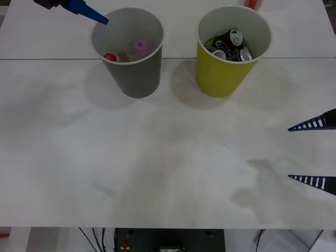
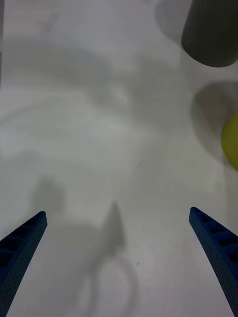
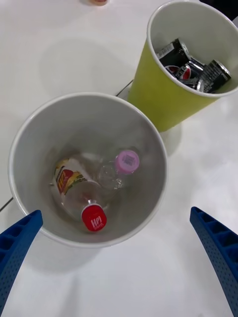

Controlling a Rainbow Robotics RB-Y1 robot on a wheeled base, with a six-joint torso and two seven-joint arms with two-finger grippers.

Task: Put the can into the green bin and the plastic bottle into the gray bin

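Observation:
The gray bin (image 1: 130,68) stands at the back left of the white table, with the green bin (image 1: 223,73) to its right. Inside the gray bin (image 3: 148,124) lies the plastic bottle (image 3: 74,190) with its red cap, beside a pink-capped item (image 3: 127,161). Several black cans (image 3: 191,67) fill the green bin (image 3: 153,94); these cans (image 1: 233,44) also show from the front. My left gripper (image 3: 115,212) hovers open and empty over the gray bin; one of its blue fingers (image 1: 86,10) shows at the top left. My right gripper (image 1: 314,153) stands open and empty low over the table's right edge.
A small red-orange object (image 1: 252,3) lies at the back edge behind the green bin. A seam (image 1: 52,59) runs across the table behind the bins. From the right wrist, bare table (image 2: 99,124) stretches toward the gray bin (image 2: 210,34) and the green bin (image 2: 232,141).

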